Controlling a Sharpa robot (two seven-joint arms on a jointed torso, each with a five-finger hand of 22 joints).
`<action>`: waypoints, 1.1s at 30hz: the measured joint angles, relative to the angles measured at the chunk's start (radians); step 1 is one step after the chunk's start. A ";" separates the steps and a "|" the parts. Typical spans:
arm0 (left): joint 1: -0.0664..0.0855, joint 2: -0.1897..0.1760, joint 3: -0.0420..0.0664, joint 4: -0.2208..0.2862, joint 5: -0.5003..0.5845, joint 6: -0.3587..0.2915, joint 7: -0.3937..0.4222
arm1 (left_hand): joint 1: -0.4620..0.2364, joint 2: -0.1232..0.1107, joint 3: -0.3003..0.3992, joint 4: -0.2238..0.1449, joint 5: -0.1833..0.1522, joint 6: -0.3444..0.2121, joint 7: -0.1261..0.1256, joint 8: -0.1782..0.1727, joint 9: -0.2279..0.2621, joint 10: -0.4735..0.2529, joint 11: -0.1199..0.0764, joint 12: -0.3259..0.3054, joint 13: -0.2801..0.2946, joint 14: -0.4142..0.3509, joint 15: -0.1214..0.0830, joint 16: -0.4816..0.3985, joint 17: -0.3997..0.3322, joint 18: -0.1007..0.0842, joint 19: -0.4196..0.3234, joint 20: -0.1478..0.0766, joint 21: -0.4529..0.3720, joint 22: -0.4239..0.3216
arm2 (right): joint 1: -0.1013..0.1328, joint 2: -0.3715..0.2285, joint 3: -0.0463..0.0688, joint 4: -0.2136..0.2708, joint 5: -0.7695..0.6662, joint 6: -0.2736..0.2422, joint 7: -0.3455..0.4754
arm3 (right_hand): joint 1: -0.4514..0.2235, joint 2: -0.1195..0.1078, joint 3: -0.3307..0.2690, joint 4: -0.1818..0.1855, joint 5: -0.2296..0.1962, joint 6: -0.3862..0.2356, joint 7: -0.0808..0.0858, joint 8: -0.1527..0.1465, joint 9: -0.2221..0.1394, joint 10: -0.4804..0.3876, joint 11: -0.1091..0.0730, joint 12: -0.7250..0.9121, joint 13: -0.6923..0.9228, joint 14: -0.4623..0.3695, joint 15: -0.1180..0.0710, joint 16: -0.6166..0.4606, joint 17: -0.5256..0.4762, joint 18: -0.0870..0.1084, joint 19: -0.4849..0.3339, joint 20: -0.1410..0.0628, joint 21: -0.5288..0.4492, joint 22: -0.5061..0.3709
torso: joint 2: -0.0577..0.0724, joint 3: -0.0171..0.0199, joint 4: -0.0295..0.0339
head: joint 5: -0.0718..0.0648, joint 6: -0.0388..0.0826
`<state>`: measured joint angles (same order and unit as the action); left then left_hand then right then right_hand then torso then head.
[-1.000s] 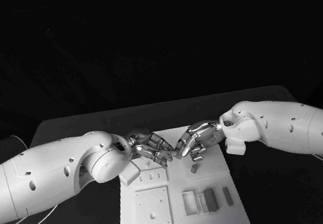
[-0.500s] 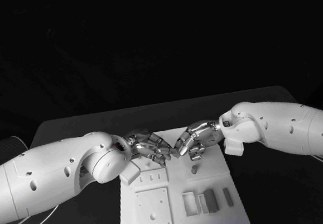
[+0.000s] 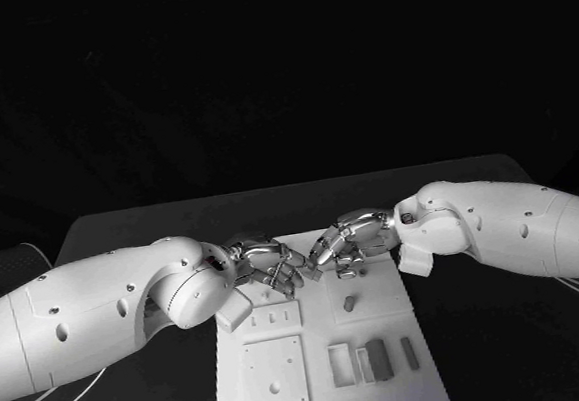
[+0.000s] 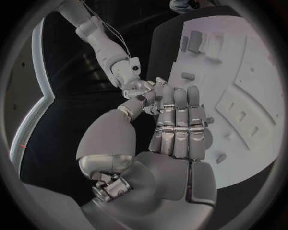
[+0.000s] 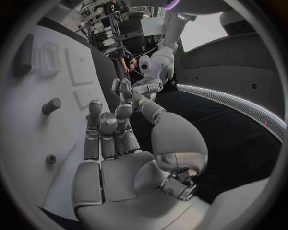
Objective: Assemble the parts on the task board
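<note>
left hand (image 3: 269,264): over the far end of the board, fingers curled in and bunched close. Can't honestly tell if there's a tiny piece pinched in there or nothing at all. In its own wrist view the hand (image 4: 171,129) has its fingers side by side, bent down toward the white plate.

right hand (image 3: 347,243): right across from the left one, fingertips nearly meeting it over the board's far end. Fingers curled here too, and again can't tell if it's holding anything. The right wrist view shows the hand (image 5: 111,132) with fingers together, tips pointed at the other hand.

task board (image 3: 331,386): long white plate in the middle of the table, running from the hands toward the robot.

peg (image 3: 349,302): small grey stub standing up on the board just on the near side of the right hand, not touched by it. Also shows as a little cylinder (image 5: 52,105) in the right wrist view.

grey blocks (image 3: 377,358): a couple of upright grey pieces near the board's right edge, closer to the robot, well apart from both hands.

square plate (image 3: 274,371): flat white panel with small holes, lying on the board's left half.

table (image 3: 134,232): black, with the board resting flat on it.
</note>
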<state>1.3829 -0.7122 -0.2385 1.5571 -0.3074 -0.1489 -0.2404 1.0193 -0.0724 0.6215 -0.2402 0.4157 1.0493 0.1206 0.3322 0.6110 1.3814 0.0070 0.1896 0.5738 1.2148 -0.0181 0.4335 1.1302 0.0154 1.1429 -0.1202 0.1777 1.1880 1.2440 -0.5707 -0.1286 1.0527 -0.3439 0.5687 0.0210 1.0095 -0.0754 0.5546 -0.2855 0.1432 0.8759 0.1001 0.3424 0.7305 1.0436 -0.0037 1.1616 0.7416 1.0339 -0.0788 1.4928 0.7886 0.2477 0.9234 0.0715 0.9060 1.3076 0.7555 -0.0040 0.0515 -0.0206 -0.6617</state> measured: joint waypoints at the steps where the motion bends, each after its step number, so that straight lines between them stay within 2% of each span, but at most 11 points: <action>1: 0.000 0.000 0.000 0.000 0.000 -0.002 0.000 | 0.000 0.000 0.000 0.000 0.006 0.000 0.000 0.000 0.003 0.000 0.000 0.003 0.001 0.000 0.000 0.000 0.000 0.000 0.002 -0.002 0.000 0.002 | 0.000 0.000 0.000 0.000 0.001 -0.006 0.001 | -0.001 -0.001 0.000 0.000 0.000 0.000 0.000 0.000 0.000 0.000 0.000 0.000 0.000 -0.002 -0.001 0.000 0.000 0.000 0.000 0.000 0.000 0.000 | 0.000 0.0000 0.0000 | 0.000 0.000; 7: 0.000 -0.001 0.000 0.000 -0.003 -0.017 0.000 | -0.005 -0.005 0.003 -0.003 0.021 0.000 0.000 0.005 0.011 0.000 0.000 0.008 0.004 0.000 0.000 0.007 -0.001 0.000 0.003 -0.003 0.004 0.009 | 0.000 -0.004 0.000 -0.004 0.003 -0.034 0.007 | -0.006 -0.006 -0.018 0.001 0.000 0.000 0.000 -0.017 -0.006 0.000 0.000 -0.005 -0.006 -0.017 0.002 -0.004 -0.003 0.000 -0.009 0.005 -0.009 0.000 | 0.000 0.0000 0.0001 | 0.000 0.004; 12: 0.000 -0.011 0.000 -0.001 -0.017 -0.030 0.001 | -0.013 -0.006 0.006 -0.006 0.033 0.000 0.000 0.005 0.012 0.004 -0.003 0.014 0.008 0.000 0.000 0.016 -0.001 0.000 0.010 -0.003 0.008 0.014 | 0.000 -0.018 0.000 -0.016 0.003 -0.070 0.015 | -0.008 -0.008 -0.018 0.001 0.000 0.000 0.000 -0.018 -0.006 0.000 0.000 -0.005 -0.007 -0.020 0.002 -0.004 -0.004 0.000 -0.011 0.004 -0.010 0.000 | 0.000 -0.0005 0.0004 | 0.002 0.006; 17: 0.000 -0.040 0.000 -0.003 -0.057 -0.052 -0.008 | -0.017 -0.010 0.007 -0.007 0.060 0.004 0.004 0.005 0.026 0.010 -0.007 0.031 0.017 0.006 -0.006 0.039 -0.002 0.000 0.017 -0.010 0.014 0.027 | 0.000 -0.046 0.002 -0.009 0.002 -0.140 0.032 | -0.010 -0.010 -0.018 0.001 0.000 0.000 0.000 -0.018 -0.006 0.000 0.000 -0.005 -0.007 -0.022 0.001 -0.004 -0.004 0.000 -0.011 0.004 -0.010 0.000 | -0.001 0.0004 0.0004 | 0.007 0.007; 21: -0.002 -0.068 0.000 -0.012 -0.121 -0.067 -0.025 | -0.022 -0.015 0.008 -0.011 0.087 0.004 0.004 0.005 0.035 0.009 -0.012 0.045 0.025 0.007 -0.007 0.059 -0.003 0.000 0.023 -0.009 0.019 0.040 | 0.000 -0.069 0.012 0.001 0.000 -0.219 0.053 | -0.010 -0.010 -0.022 0.003 0.000 0.000 0.000 -0.020 -0.007 0.000 0.000 -0.005 -0.008 -0.022 0.001 -0.004 -0.004 0.000 -0.011 0.004 -0.010 0.000 | -0.002 0.0019 0.0000 | 0.015 0.007; 25: -0.018 -0.096 0.000 -0.020 -0.196 -0.081 -0.048 | -0.026 -0.019 0.007 -0.013 0.091 0.008 0.006 0.010 0.041 0.012 -0.016 0.053 0.030 0.011 -0.011 0.070 -0.004 0.000 0.026 -0.012 0.023 0.048 | 0.001 -0.086 0.033 0.005 -0.006 -0.298 0.078 | -0.010 -0.010 -0.023 0.001 0.000 0.000 0.000 -0.024 -0.010 0.000 0.000 -0.009 -0.010 -0.022 0.001 -0.004 -0.004 0.000 -0.011 0.004 -0.010 0.000 | -0.007 0.0032 0.0000 | 0.024 0.002; 30: -0.041 -0.107 -0.001 -0.036 -0.261 -0.095 -0.081 | -0.030 -0.023 0.006 -0.014 0.091 0.010 0.004 0.010 0.049 0.016 -0.020 0.061 0.034 0.014 -0.014 0.081 -0.005 0.000 0.033 -0.019 0.031 0.056 | 0.004 -0.091 0.036 0.006 -0.020 -0.360 0.100 | -0.010 -0.010 -0.023 0.001 0.000 0.000 0.000 -0.029 -0.011 0.000 0.000 -0.009 -0.011 -0.022 0.001 -0.004 -0.005 0.000 -0.011 0.004 -0.010 0.000 | -0.016 0.0054 -0.0004 | 0.031 -0.009; 33: -0.063 -0.111 -0.001 -0.038 -0.301 -0.106 -0.097 | -0.033 -0.025 0.008 -0.017 0.091 0.011 0.004 0.010 0.054 0.016 -0.020 0.066 0.037 0.012 -0.016 0.089 -0.007 0.000 0.033 -0.019 0.031 0.061 | 0.004 -0.089 0.036 0.001 -0.031 -0.388 0.111 | -0.010 -0.010 -0.023 0.001 0.000 0.000 0.000 -0.029 -0.012 0.000 0.000 -0.009 -0.012 -0.022 0.001 -0.004 -0.005 0.000 -0.011 0.004 -0.010 0.000 | -0.024 0.0068 -0.0013 | 0.040 -0.018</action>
<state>1.3203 -0.8236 -0.2393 1.5191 -0.6089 -0.2549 -0.3373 0.9865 -0.0977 0.6297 -0.2569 0.5064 1.0602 0.1246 0.3424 0.6653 1.3978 -0.0131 0.2557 0.6108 1.2272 -0.0344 0.5229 1.1236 0.0150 1.1762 -0.1392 0.2087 1.2486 1.2479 -0.6597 -0.0930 1.0539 -0.3752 0.1803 0.1320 0.9992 -0.0856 0.5313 -0.2842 0.1432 0.8759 0.1001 0.3133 0.7186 1.0436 -0.0036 1.1530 0.7299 1.0121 -0.0779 1.4889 0.7838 0.2476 0.9128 0.0750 0.8963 1.3076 0.7311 0.0028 0.0501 0.0195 -0.6796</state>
